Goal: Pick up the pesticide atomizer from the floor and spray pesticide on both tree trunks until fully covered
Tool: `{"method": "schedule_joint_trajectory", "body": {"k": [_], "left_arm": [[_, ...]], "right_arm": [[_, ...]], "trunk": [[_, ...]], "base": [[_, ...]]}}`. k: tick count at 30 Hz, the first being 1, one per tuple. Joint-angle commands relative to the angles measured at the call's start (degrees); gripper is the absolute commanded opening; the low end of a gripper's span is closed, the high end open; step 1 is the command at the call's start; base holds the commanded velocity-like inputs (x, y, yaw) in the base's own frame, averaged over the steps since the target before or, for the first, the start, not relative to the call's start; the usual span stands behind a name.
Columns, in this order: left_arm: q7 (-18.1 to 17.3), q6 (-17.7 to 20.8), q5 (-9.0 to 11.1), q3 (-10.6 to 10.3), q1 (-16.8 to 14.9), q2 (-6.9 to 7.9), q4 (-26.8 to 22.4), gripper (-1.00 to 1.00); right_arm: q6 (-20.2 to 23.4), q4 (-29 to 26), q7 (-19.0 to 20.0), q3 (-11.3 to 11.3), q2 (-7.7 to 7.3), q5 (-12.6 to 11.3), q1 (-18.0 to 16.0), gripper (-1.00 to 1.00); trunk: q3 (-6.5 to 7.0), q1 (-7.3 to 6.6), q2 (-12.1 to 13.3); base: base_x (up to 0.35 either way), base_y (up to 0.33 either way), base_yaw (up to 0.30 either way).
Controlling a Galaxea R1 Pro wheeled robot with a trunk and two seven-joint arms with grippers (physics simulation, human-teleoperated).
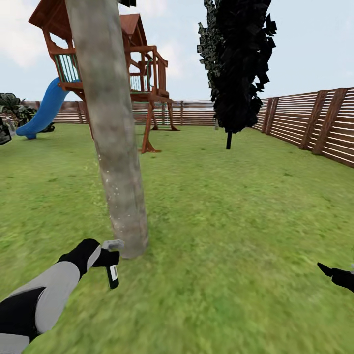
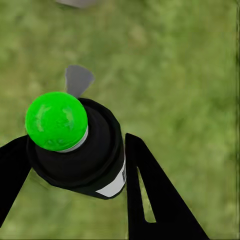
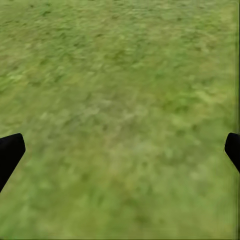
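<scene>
Grass (image 1: 221, 236) runs wide to the slat fence (image 1: 314, 123), with the trunk (image 1: 115, 147) rising just ahead of the left gripper (image 2: 75, 165). That gripper is clamped on the atomizer (image 1: 112, 273) — black body, green cap (image 2: 56, 121) — near the trunk's base. Risk: from this low, near spot the spray may wet only 1 patch and miss the far side and upper bark; the nozzle could also bump the trunk. Open lawn lies all round for circling; the playset (image 1: 142, 73) stands well behind. The right gripper (image 3: 120, 150) hangs spread, holding nothing.
</scene>
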Motion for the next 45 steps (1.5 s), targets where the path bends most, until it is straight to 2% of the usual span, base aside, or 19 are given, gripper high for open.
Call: {"method": "schedule_joint_trajectory", "body": {"k": [1,11,16,22,31,45], "left_arm": [[0.0,0.0,0.01,0.21,0.0,0.03,-0.04,-1.0],[0.0,-0.02,-0.01,0.4,0.0,0.06,0.07,-1.0],[0.0,-0.01,-0.01,0.4,0.0,-0.01,0.09,-1.0],[0.0,-0.04,-0.01,0.4,0.0,-0.08,0.23,-1.0],[0.0,-0.01,-0.01,0.4,0.0,-0.12,0.27,-1.0],[0.0,-0.09,0.07,0.32,0.0,-0.37,0.42,-1.0]], "right_arm": [[0.0,-0.01,-0.02,0.0,0.0,0.0,0.0,1.0],[0.0,-0.02,-0.04,0.02,0.0,0.0,0.0,1.0],[-0.02,0.01,-0.19,0.08,0.0,0.08,0.0,1.0],[-0.01,-0.17,0.08,-0.07,-0.02,0.02,0.0,1.0],[0.0,-0.2,0.05,-0.09,-0.18,0.0,0.0,1.0],[0.0,-0.2,0.05,-0.06,-0.18,0.01,0.0,1.0]], "trunk": [[0.0,0.0,0.0],[0.0,0.0,0.0],[0.0,0.0,0.0],[0.0,0.0,0.0],[0.0,0.0,0.0],[0.0,0.0,0.0]], "base": [[0.167,-0.305,0.02],[0.123,-0.146,0.237],[0.143,-0.147,0.07],[0.038,-0.291,0.013],[0.022,-0.313,0.232],[0.188,-0.274,0.176]]}}
